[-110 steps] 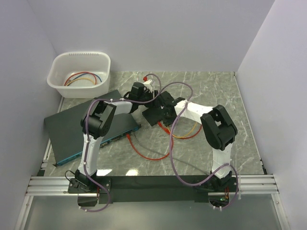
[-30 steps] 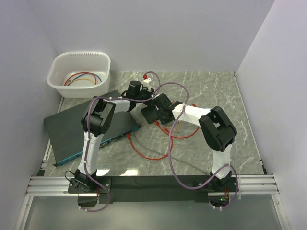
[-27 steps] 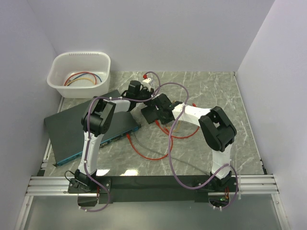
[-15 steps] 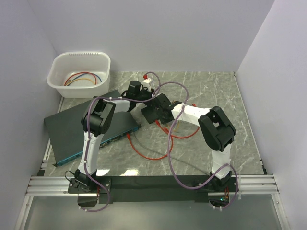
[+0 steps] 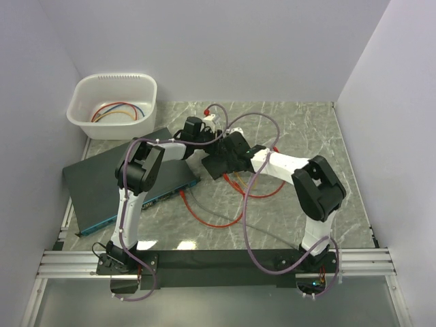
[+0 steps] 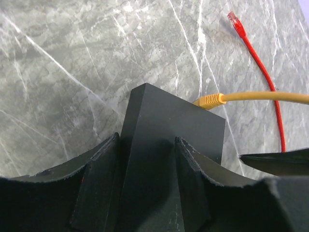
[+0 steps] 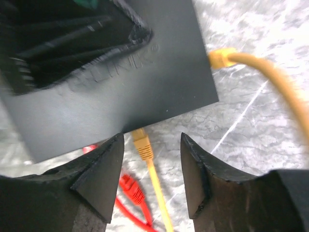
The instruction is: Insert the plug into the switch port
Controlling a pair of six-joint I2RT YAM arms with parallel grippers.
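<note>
A red plug (image 7: pixel 128 186) with a clear tip lies loose on the grey marble worktop (image 6: pixel 96 58). It is just beyond the right fingers (image 7: pixel 99 179), a little toward the left-hand one in the wrist view. A yellow plug (image 7: pixel 141 145) seated in the edge of a small black box is just beside it, squarely in the gap. Those fingers stand well apart, with nothing held between them.

The switch port (image 5: pixel 167 195) is in the edge of the small black box; which port it is there cannot be told. It lies just ahead of the right fingers. Another red cable end (image 5: pixel 184 193) lies just off the teal-blue front of the large flat black unit.

The left fingers (image 6: pixel 99 183) are parted too, straddling the near corner of the small black box (image 6: pixel 164 125); whether either pad touches it cannot be told. A seated yellow plug (image 6: pixel 210 100) sits in the box's far side, its cable running off to the right. A second red plug (image 6: pixel 233 18) lies well beyond the box, up and to the right of these fingers.

From the right wrist, the box's broad face with raised lettering fills the space ahead of the fingertips. Overhead, both sets of fingers meet at the box in mid-worktop. A white tub (image 5: pixel 112 102) of coloured cables stands well beyond them to the left.
</note>
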